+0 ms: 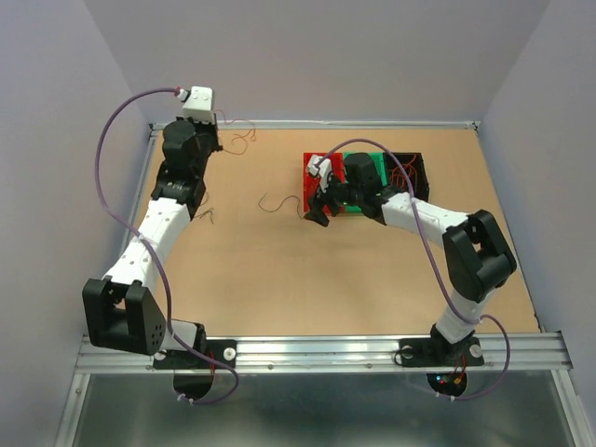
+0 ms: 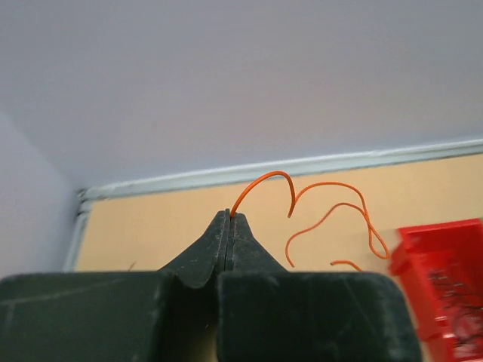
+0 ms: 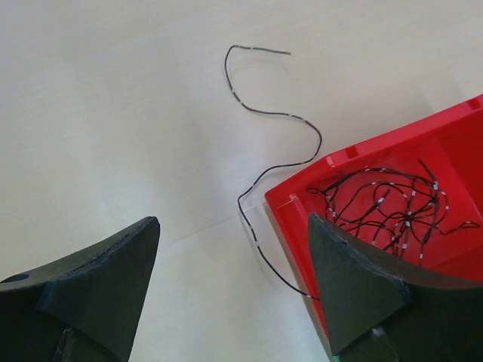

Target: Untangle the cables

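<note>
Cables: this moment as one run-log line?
left gripper: jaws shut on orange wire | right gripper: jaws open at red bin | black wire: on table beside bin | black tangle: inside bin

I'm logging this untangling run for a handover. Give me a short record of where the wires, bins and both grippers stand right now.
left gripper: shut on orange wire, held up at far left
orange wire: curls up out of the shut tips
right gripper: open, empty, over the table beside the red bin
loose dark wire: snakes across the table, one end reaching the red bin's corner
red bin contents: tangle of dark wires
other bins: green bin, black bin, in a row with the red
</note>
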`<state>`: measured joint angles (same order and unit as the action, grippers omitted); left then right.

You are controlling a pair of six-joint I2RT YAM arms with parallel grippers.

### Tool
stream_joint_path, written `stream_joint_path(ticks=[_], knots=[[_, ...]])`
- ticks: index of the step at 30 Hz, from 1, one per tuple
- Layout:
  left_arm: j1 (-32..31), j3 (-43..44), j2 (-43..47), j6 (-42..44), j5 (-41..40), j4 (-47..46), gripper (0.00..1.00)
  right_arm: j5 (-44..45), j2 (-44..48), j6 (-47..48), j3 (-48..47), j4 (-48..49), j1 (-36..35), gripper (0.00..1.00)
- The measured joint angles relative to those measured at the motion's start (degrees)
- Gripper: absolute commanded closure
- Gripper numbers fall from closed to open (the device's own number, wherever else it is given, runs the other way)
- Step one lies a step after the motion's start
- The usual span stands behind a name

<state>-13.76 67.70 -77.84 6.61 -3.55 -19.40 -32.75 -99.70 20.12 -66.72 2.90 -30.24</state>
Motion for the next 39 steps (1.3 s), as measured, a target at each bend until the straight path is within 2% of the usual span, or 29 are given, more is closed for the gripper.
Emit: stream_joint_path(ticks=[5,9,14,19,26,33,39], knots=[[6.78,-4.02,0.98,6.62,-2.47,7.69,1.0,3.98,-3.37,2.23,-3.41,-3.87,-2.8,0.14],[6.54,-8.07,1.7,10.93,-4.11,12.11,1.0,7.72,-5.01,3.37,-5.95,-5.53,-4.46,0.06],[6.64,-14.1,4.81,12.17,-6.03,13.7,1.0,15.15,-9.92,5.75,-11.63,-7.37,-9.25,0.05],[6.91,-18.58,9.05,10.93,-5.92,9.9,1.0,21.18,-17.03,8.15,-17.29,-9.07,-13.7,0.03],[7.02,-28.41,16.72,10.45,-6.05,0.83,1.0,24.33,-23.56,9.6,-21.99,-11.91,-13.7,0.03],[7.13,-30.75,17.94,11.32,-5.81,-4.46,1.0,26.34,-26.58,9.64,-26.23,-12.0,-13.73,0.03],[7.87,-35.6,18.05,13.86,-1.75,-8.33,1.0,27.21,-28.52,10.4,-29.07,-11.91,-14.12,0.03]])
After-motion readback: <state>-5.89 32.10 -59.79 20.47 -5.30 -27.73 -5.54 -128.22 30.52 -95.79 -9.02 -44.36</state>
